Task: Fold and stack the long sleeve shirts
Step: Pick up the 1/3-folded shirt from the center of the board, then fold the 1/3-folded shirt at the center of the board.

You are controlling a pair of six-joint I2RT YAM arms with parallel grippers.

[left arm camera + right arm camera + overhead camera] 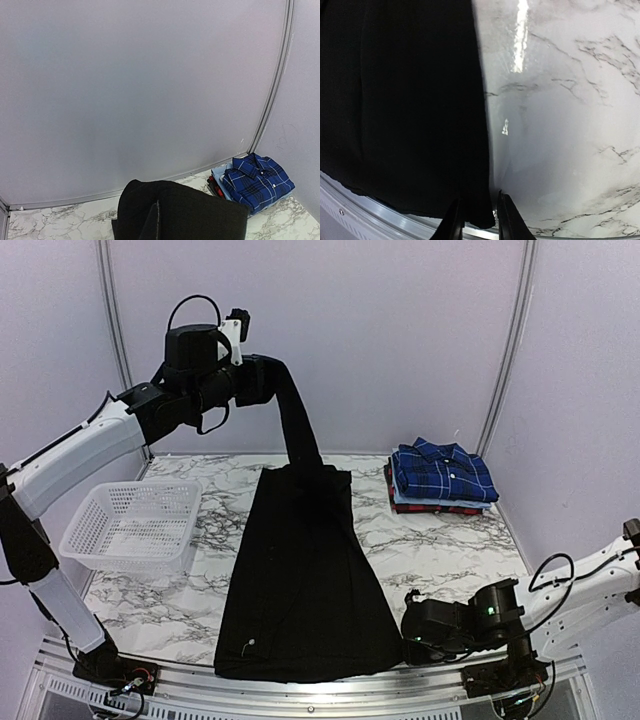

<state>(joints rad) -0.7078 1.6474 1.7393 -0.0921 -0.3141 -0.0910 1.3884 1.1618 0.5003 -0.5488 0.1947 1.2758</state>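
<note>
The black shirt (pixel 300 570) lies lengthwise down the middle of the marble table. One sleeve (pixel 298 425) rises from its far end to my left gripper (pixel 258 380), which is held high and shut on it. In the left wrist view black cloth (pixel 190 215) fills the bottom centre, and a dark finger tip shows against it. My right gripper (pixel 405 625) is low at the shirt's near right corner. In the right wrist view that gripper (pixel 479 215) has its jaws a narrow gap apart, with the corner of the hem (pixel 482 222) between them. Folded shirts (pixel 442 475), blue plaid on top, are stacked at the far right and also show in the left wrist view (pixel 257 182).
A white mesh basket (pixel 135 525) stands at the left of the table. The metal rail of the table's near edge (pixel 300 690) runs just under the shirt's hem and shows in the right wrist view (pixel 380 225). Bare marble (pixel 440 550) lies between the shirt and the stack.
</note>
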